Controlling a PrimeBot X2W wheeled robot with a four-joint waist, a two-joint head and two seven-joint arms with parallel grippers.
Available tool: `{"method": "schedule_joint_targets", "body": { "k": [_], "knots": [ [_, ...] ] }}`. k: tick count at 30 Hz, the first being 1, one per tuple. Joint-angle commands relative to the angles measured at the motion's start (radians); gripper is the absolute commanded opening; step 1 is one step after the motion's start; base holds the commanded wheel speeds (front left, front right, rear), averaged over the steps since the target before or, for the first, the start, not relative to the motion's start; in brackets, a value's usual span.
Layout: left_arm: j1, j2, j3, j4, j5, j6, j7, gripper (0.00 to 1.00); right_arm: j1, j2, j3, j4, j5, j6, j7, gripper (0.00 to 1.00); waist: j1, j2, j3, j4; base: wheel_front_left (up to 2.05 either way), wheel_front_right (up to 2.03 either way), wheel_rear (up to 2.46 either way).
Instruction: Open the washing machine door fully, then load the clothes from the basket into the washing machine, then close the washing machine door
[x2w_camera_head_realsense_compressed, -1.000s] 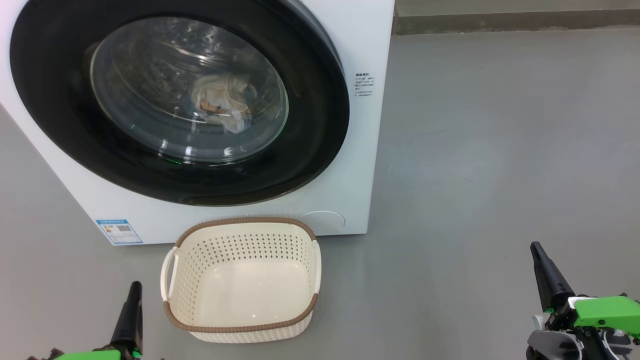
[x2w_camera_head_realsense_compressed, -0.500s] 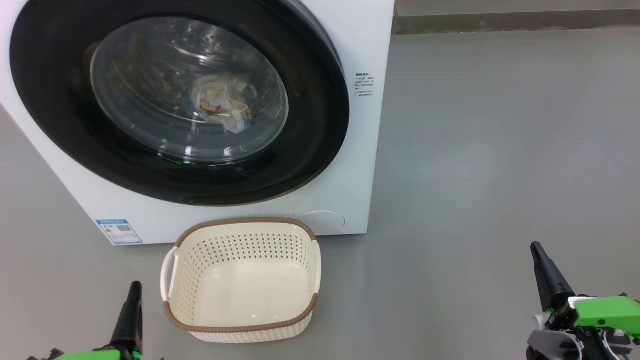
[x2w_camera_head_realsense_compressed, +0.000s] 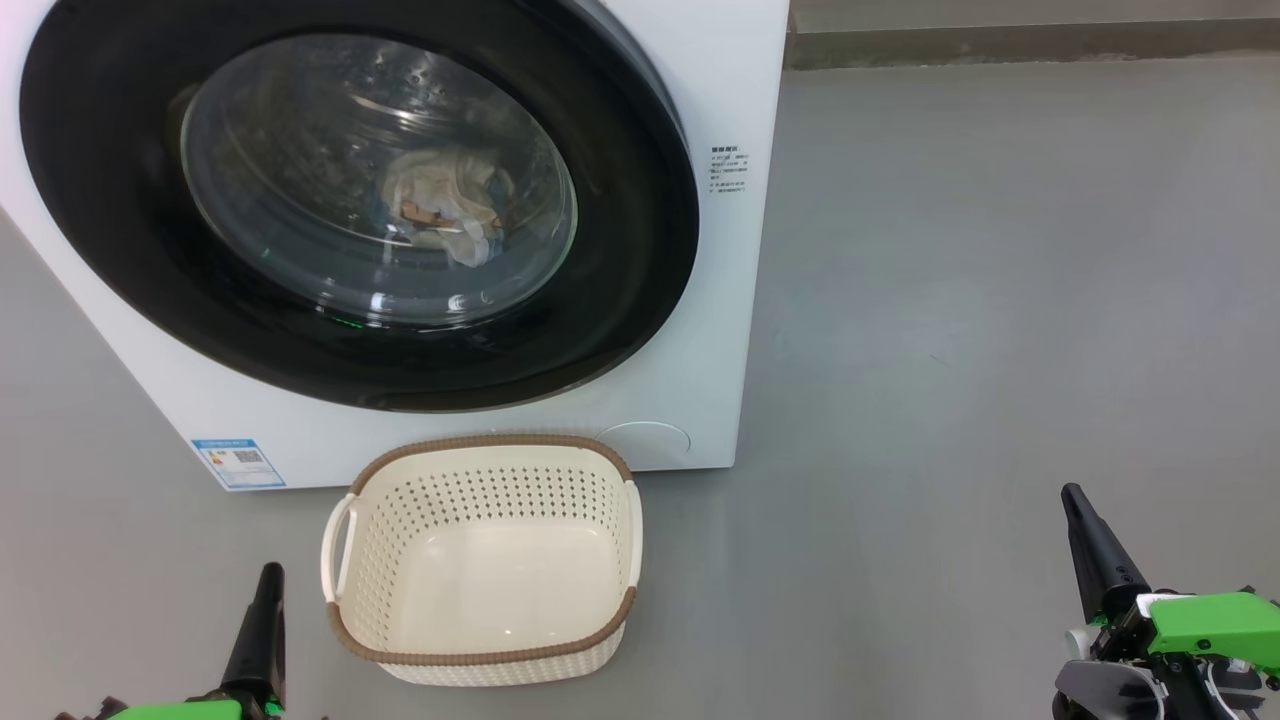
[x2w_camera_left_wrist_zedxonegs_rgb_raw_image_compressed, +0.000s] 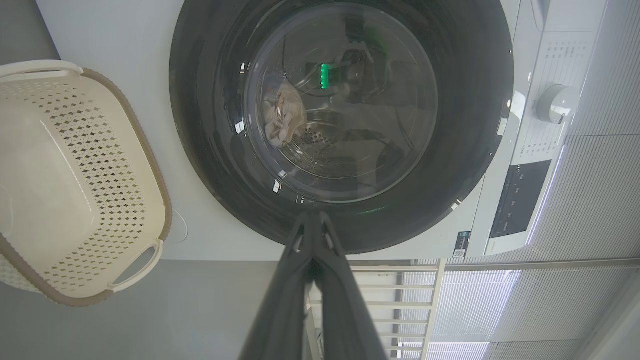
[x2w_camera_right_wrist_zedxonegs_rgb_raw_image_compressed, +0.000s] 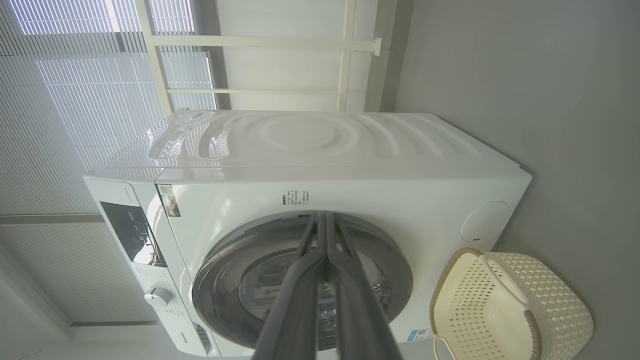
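Ahead of the left gripper (x2w_camera_head_realsense_compressed: 270, 578), whose two dark fingers are pressed together on nothing, the washing machine door (x2w_camera_head_realsense_compressed: 640, 250) sits shut against the white washing machine (x2w_camera_head_realsense_compressed: 745, 300). The clothes (x2w_camera_head_realsense_compressed: 440, 205) lie as a pale bundle behind its glass bowl. Just to that gripper's right, between the two grippers and nearer the left one, the cream basket (x2w_camera_head_realsense_compressed: 490, 445) stands close against the machine's front, its smooth bottom bare. The right gripper (x2w_camera_head_realsense_compressed: 1075, 497) hangs well apart on the basket's far side, fingers likewise closed tip to tip and holding nothing. Under both spreads a smooth, matte grey floor (x2w_camera_head_realsense_compressed: 1000, 300), running back past the machine to a low darker skirting (x2w_camera_head_realsense_compressed: 1000, 40). Beyond the right gripper's fingers, behind the machine, stand pale slatted blinds (x2w_camera_right_wrist_zedxonegs_rgb_raw_image_compressed: 75, 100) and a white frame (x2w_camera_right_wrist_zedxonegs_rgb_raw_image_compressed: 345, 50).
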Motion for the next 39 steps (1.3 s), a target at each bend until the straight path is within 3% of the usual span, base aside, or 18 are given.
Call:
{"method": "schedule_joint_targets", "body": {
  "k": [1,39],
  "knots": [
    [-0.042,0.009,0.032,-0.031,-0.009,0.0,0.006,0.0,-0.044,-0.008,0.018,-0.029,-0.003,0.002,0.007,0.0,0.0,0.0,0.0,0.0,0.0,0.0,0.0],
    [-0.042,0.009,0.032,-0.031,-0.009,0.0,0.006,0.0,-0.044,-0.008,0.017,-0.029,-0.004,0.002,0.007,0.0,0.0,0.0,0.0,0.0,0.0,0.0,0.0]
  ]
}}
